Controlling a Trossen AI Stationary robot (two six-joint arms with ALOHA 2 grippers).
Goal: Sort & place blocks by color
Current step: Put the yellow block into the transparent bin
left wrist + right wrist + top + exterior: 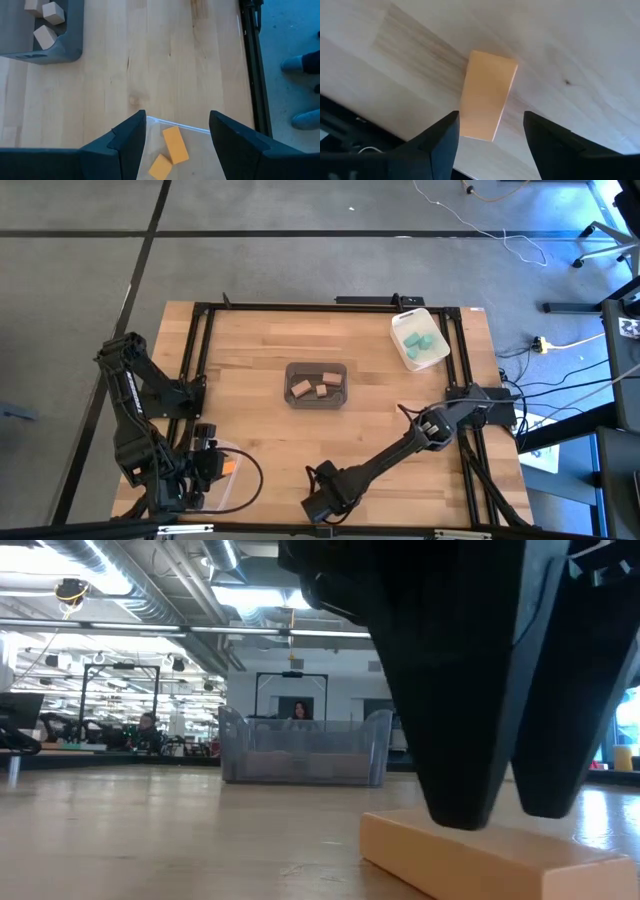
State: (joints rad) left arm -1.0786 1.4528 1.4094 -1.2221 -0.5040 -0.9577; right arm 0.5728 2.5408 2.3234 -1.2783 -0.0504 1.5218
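Note:
A tan block (487,95) lies flat on the wood near the table's near edge. My right gripper (492,140) is open and points down at it, with a finger on either side of one end of the block; I see no touch. The low view shows the same block (490,855) under those dark fingers (470,740). My left gripper (177,125) hangs open over a clear bin (200,131) holding two orange blocks (175,144). Tan blocks (312,388) lie in the dark grey bin (316,368). Teal blocks (418,342) lie in the white bin (403,320).
The dark grey bin stands at the table's middle, the white bin at the far right corner, the clear bin (240,480) at the near left corner. A black frame (330,306) runs round the table. Bare wood lies between the bins. People show in the room beyond (298,712).

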